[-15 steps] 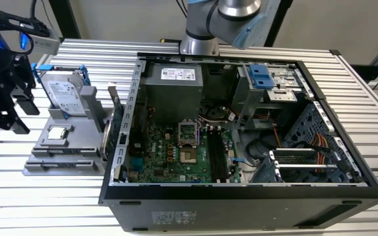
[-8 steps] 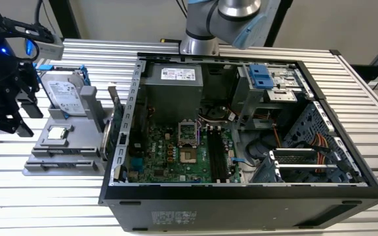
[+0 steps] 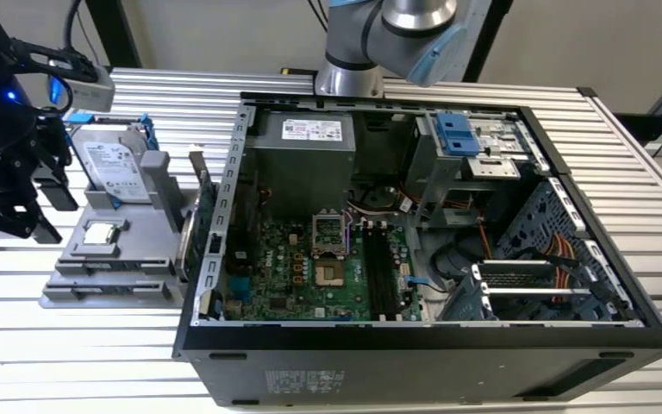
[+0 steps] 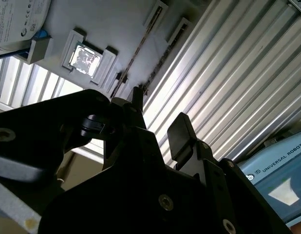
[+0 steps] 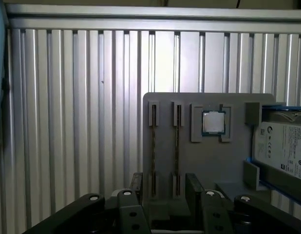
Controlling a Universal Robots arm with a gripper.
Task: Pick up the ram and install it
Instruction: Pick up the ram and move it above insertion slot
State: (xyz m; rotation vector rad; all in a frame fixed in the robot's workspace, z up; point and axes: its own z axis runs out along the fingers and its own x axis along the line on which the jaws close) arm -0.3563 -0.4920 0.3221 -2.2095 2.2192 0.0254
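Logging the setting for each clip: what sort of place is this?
Likely a robotics lab bench for PC assembly: an open computer case lies on a ribbed aluminium table, beside a grey fixture holding a hard drive and a processor chip.

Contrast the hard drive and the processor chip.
The hard drive stands on edge; the processor chip lies flat in a recess. The hard drive is far larger, with a white label; the processor chip is a small square with a metal top. Both sit on the grey holder.
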